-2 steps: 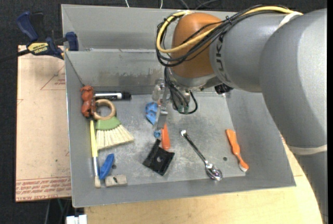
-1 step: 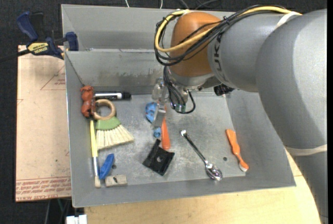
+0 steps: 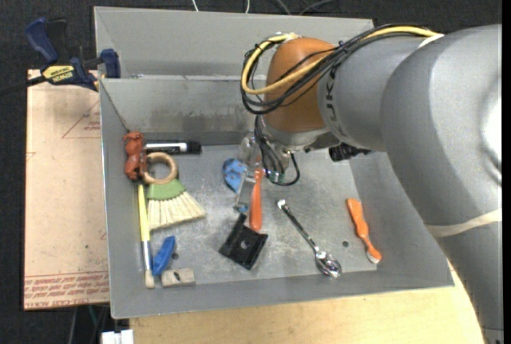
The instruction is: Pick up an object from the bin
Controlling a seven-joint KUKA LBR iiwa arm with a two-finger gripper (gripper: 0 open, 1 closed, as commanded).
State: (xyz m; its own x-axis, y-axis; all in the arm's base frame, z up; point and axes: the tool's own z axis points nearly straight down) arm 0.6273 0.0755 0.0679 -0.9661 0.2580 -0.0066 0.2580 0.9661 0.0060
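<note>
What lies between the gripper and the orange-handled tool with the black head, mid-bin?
Nothing visible does. The gripper hangs directly over the upper end of the orange-handled tool. A blue piece lies close beside that end, toward the bin's left, and a metal spoon lies to the right; neither crosses the tool.

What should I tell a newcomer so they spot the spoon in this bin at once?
Start at the near wall of the grey bin, right of centre. The spoon lies aslant on the floor, bowl toward that wall, between a black-headed orange tool and a small orange tool. It alone is bare shiny metal.
</note>
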